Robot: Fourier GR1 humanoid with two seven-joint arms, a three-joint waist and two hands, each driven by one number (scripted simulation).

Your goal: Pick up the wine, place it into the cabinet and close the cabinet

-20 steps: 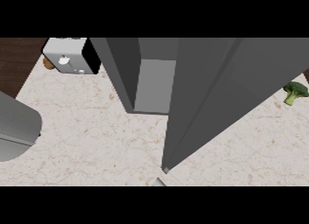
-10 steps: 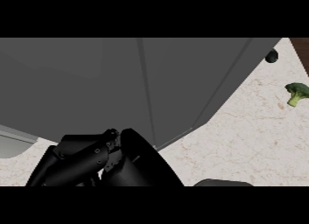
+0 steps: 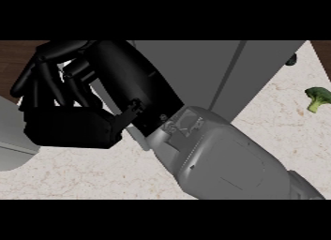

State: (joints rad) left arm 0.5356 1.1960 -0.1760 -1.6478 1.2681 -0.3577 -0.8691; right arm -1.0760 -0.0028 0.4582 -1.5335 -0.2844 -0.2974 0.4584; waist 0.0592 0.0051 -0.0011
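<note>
Curled with nothing showing inside its fingers, the robot's black right hand point(image 3: 133, 84) fills the view's upper left, on a grey forearm point(image 3: 223, 164) that enters from the lower right. Just behind it stands the tall grey cabinet point(image 3: 195, 65), its flat panels meeting at a vertical edge; the wine does not show, and I cannot tell where it sits. On the pale marbled countertop point(image 3: 78, 178), a small green broccoli floret point(image 3: 319, 97) lies well apart at the right.
</note>
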